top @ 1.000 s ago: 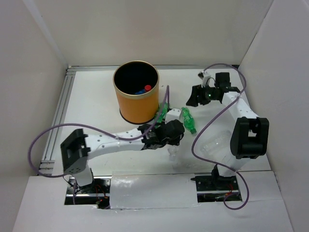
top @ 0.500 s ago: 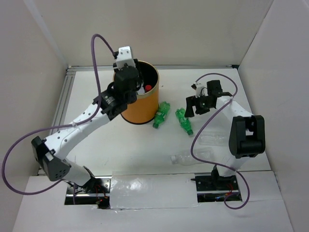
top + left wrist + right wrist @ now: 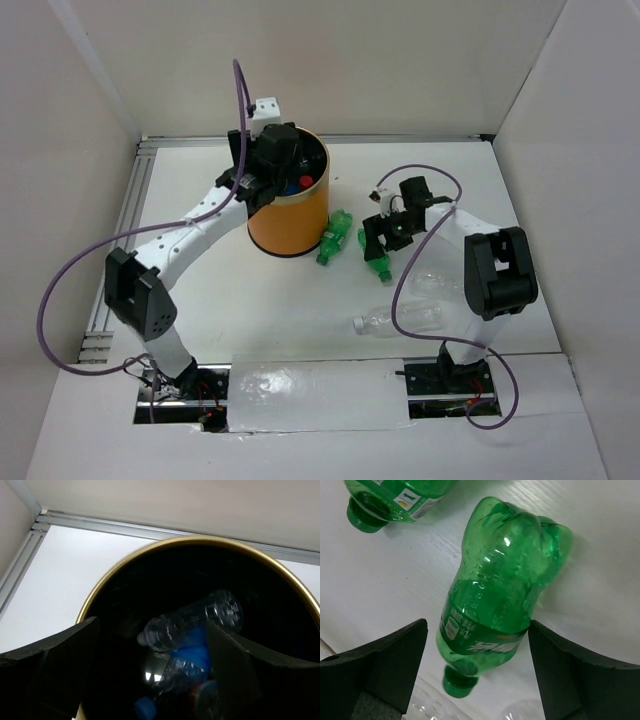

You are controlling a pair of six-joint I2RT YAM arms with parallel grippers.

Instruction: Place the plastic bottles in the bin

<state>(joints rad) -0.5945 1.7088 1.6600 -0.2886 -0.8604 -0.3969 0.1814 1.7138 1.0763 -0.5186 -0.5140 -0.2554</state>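
Since a second ago the left jaws have risen from in front of the bin (image 3: 290, 225), which stands toward the far edge of the bench (image 3: 230, 300), to hang over its mouth. The right jaws have come in toward the middle of the bench to straddle a green bottle (image 3: 495, 595). On my left wrist view the left jaws are spread with nothing between them. Below them a clear bottle (image 3: 192, 619) lies inside the bin on top of a blue-labelled bottle (image 3: 192, 654), and the overhead view picks out a red cap (image 3: 306, 181) in there too, so I count at least three in. The right jaws are also spread, one finger on either side of the green bottle's waist, and as far as I can tell they are not touching it. Four bottles are left out: that green bottle, a second green bottle (image 3: 333, 238) just beside the bin on its right, a near clear bottle (image 3: 385, 322) toward the near edge, and a right-hand clear bottle (image 3: 440, 285) closer to the right edge. I judge the task roughly half done, with the straddled green bottle next in line.
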